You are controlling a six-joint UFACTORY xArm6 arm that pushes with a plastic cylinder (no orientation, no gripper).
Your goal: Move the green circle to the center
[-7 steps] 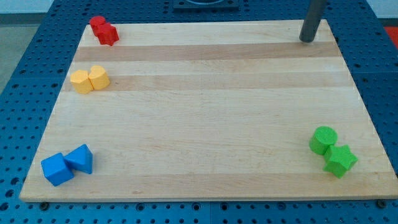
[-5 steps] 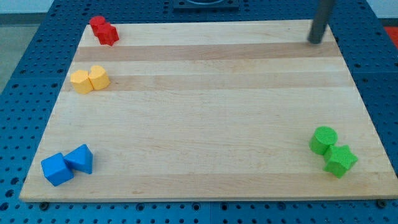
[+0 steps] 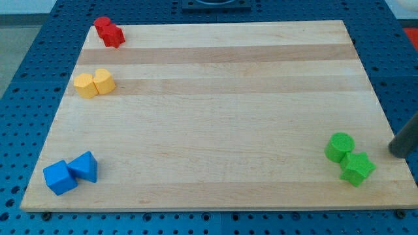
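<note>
Right, the step in hand, as I judge it, is getting behind the green circle so the push runs up and toward the view's left, to the board's middle. Going left to right: blue blocks, a pair touching, at the bottom-left corner; yellow pair on the left edge; red pair top-left. All well apart from the centre, no bother. The wooden board is bare thru the middle. Green circle sits near the bottom-right, touching the green star just below-right of it. My tip is at the view's right edge, beside both greens, not touching. No fingers on this rig, just a rod. Risk: star gets dragged along, so contact the circle's right side above the star & push straight.
</note>
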